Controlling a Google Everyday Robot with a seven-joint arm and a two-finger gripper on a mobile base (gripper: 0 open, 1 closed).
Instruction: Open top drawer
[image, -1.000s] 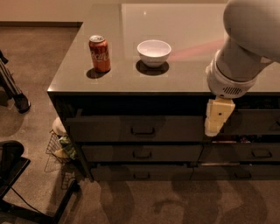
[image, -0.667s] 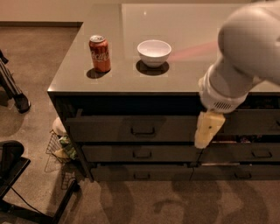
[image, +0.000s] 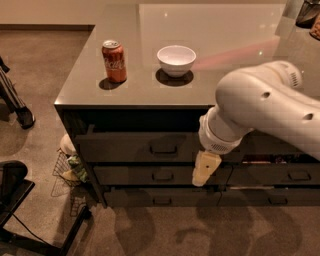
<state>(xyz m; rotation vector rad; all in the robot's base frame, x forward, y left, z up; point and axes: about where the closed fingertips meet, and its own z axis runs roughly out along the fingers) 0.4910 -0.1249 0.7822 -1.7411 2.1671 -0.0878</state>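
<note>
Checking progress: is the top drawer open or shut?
Shut: the top drawer shows only its flat front, no interior. The gripper hangs just below its right part.

The gripper (image: 205, 170) is seen low at the right end of the top drawer (image: 125, 147), before its front. A can (image: 114, 61) and bowl (image: 176, 59) are set on the counter (image: 225, 45) above the drawer.

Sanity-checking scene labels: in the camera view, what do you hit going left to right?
Basket on the floor → can → bowl → claw, hanging below the counter edge. Top drawer skipped: it spans from under the can to the claw.
</note>
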